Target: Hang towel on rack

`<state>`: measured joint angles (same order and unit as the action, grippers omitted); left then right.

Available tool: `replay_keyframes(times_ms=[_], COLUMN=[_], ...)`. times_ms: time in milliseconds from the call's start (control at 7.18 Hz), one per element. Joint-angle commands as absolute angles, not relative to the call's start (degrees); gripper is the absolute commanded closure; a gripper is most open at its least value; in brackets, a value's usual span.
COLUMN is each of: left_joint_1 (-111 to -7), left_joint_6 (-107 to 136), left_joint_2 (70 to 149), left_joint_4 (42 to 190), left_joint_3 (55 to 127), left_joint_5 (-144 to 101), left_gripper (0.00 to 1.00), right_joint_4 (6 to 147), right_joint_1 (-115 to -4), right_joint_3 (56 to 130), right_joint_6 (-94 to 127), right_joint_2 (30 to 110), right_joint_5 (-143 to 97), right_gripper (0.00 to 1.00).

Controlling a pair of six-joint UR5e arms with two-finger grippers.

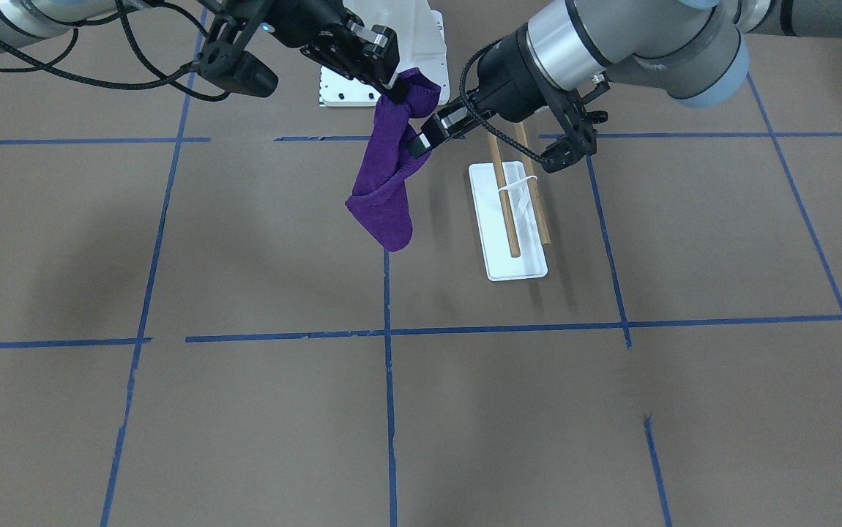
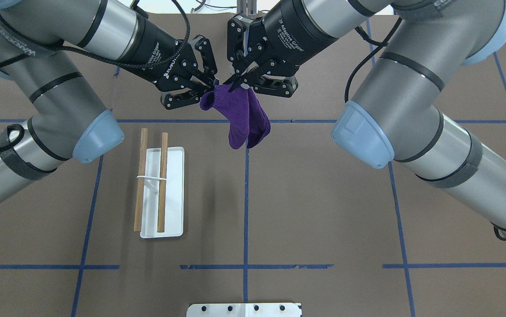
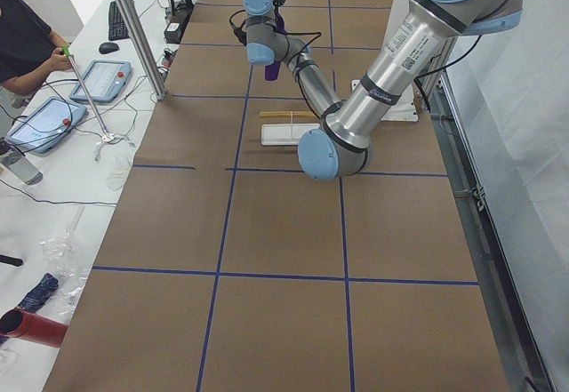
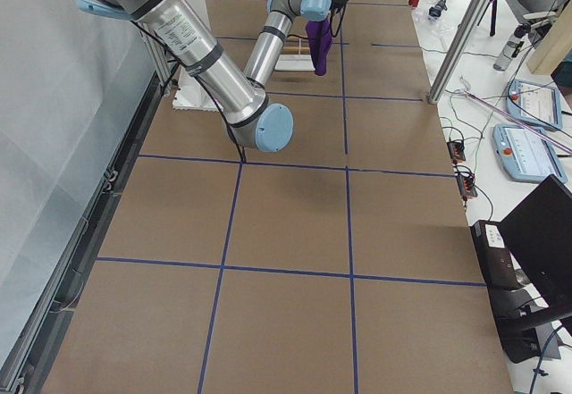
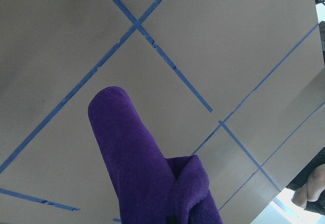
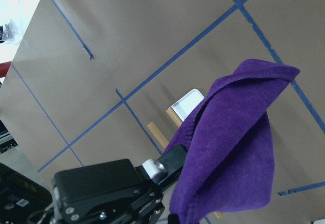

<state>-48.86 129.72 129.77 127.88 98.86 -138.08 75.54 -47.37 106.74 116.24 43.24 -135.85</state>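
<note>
My L gripper (image 2: 212,86) & R gripper (image 2: 234,82) both pinched shut on towel (image 2: 245,115), which hangs bunched between them, clear of table (image 2: 323,198). Rack (image 2: 176,193) lies to my left, nearer my base; dowels (image 2: 162,180) run fore-aft. L arm closer.

Count — one towel (image 2: 240,118), one rack (image 2: 174,193) with two dowels (image 2: 140,176), one pedestal plate (image 2: 244,310); two claws — left claw (image 2: 211,88), right claw (image 2: 234,84).

Reaches in from both sides, elbows bent, wrists tilted inward and down toward each other. Pinches the towel (image 2: 240,112) with the left gripper (image 2: 212,85) and the right gripper (image 2: 235,83), both clamped on its upper edge, fingertips nearly meeting, held aloft.
</note>
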Motion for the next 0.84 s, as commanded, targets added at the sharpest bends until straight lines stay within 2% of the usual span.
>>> replay_keyframes(times_ms=[0,418,697], left_joint_1=[-48.87,-48.26,-48.16], left_joint_6=[129.38,129.2,128.76], left_joint_2=[129.73,128.16,121.51], left_joint_4=[127.88,131.64,132.62], left_joint_3=[98.96,98.79,104.11], left_joint_5=[-138.08,-137.99,-137.9], left_gripper=[1.0,1.0,1.0], right_joint_4=[72.09,70.05,70.05], right_joint_1=[-47.37,-50.26,-52.64], right_joint_3=[109.84,114.52,114.52], right_joint_6=[115.93,111.81,107.6], right_joint_2=[48.38,58.95,62.82], right_joint_5=[-136.14,-136.58,-136.67], right_gripper=[0.0,0.0,0.0])
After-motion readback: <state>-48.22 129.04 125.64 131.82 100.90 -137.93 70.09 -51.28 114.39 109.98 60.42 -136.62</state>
